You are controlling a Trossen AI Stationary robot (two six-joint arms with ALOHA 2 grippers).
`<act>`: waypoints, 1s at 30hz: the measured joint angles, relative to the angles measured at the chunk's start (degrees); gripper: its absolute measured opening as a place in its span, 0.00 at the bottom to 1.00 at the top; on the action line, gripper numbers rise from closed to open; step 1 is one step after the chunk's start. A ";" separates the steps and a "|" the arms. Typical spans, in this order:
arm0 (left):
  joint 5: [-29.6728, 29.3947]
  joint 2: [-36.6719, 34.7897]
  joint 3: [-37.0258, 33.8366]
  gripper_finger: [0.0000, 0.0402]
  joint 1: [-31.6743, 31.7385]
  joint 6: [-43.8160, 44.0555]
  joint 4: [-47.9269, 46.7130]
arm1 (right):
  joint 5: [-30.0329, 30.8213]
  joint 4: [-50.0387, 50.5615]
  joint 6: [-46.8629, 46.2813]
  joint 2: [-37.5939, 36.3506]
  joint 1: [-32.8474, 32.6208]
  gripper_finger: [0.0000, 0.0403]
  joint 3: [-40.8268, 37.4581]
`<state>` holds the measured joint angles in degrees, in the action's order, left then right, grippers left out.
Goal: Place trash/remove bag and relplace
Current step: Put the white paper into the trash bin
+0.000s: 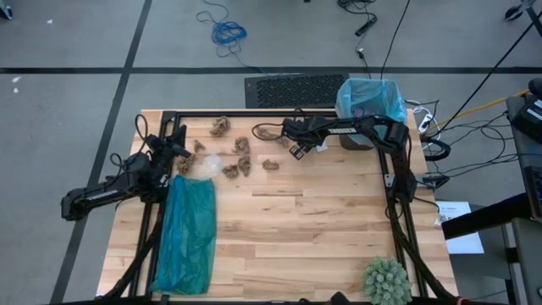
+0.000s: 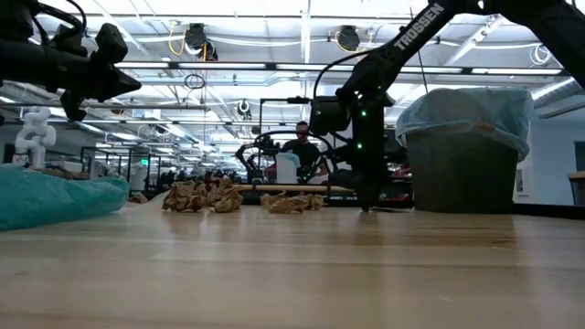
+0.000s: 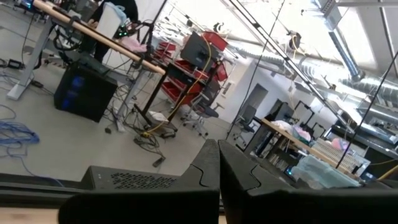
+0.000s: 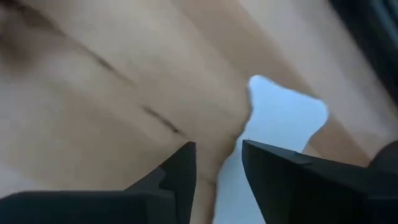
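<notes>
Overhead, we list brown trash scraps point(image 1: 240, 157) just left of the right end effector point(image 1: 298, 151); the low view shows it tip-down on the tabletop point(image 1: 322, 229). Its wrist view shows fingers point(image 4: 180, 171) parted, holding nothing. The bag point(image 1: 371, 97) lines the bin right of it. The left end effector point(image 3: 219, 180) is closed, raised.

The bin's rim hides under its blue bag point(image 1: 371, 97); right wrist view blurs the desk point(image 4: 112, 93); the green ball point(image 1: 387, 284) is cut off
</notes>
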<state>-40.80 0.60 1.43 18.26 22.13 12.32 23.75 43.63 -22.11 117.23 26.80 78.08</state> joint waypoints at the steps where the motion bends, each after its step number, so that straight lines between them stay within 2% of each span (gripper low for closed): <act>1: 0.00 0.00 0.00 0.00 0.00 0.00 -0.03 | 0.25 0.18 0.01 0.06 0.14 0.28 0.00; 8: 0.00 -0.01 0.00 0.00 0.00 -0.02 -0.01 | 0.67 2.28 -1.11 0.11 0.52 0.26 0.00; 13: 0.00 0.00 0.00 0.00 0.00 -0.02 -0.34 | -1.91 2.66 -2.34 0.70 1.74 0.28 0.17; 15: 0.00 0.00 0.00 0.00 0.00 -0.02 -0.46 | -3.38 2.80 -2.36 1.22 2.21 0.24 0.24; 19: 0.00 0.00 0.00 0.00 0.00 -0.04 -0.48 | -5.23 2.18 -0.41 1.73 2.48 0.05 0.22; 20: 0.00 0.00 0.00 0.00 0.00 -0.03 -0.49 | -5.44 1.95 0.23 1.75 2.43 0.03 0.16; 25: 0.00 0.00 0.00 0.00 0.00 -0.04 -0.48 | -8.15 1.37 1.74 0.12 2.16 0.00 0.05; 30: 0.00 -0.01 0.00 0.00 0.00 -0.04 -0.84 | -12.66 -0.74 2.16 -6.43 0.61 0.00 -0.35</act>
<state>-40.80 0.59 1.43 18.26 22.09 11.49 11.09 42.89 -19.95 110.80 27.41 77.73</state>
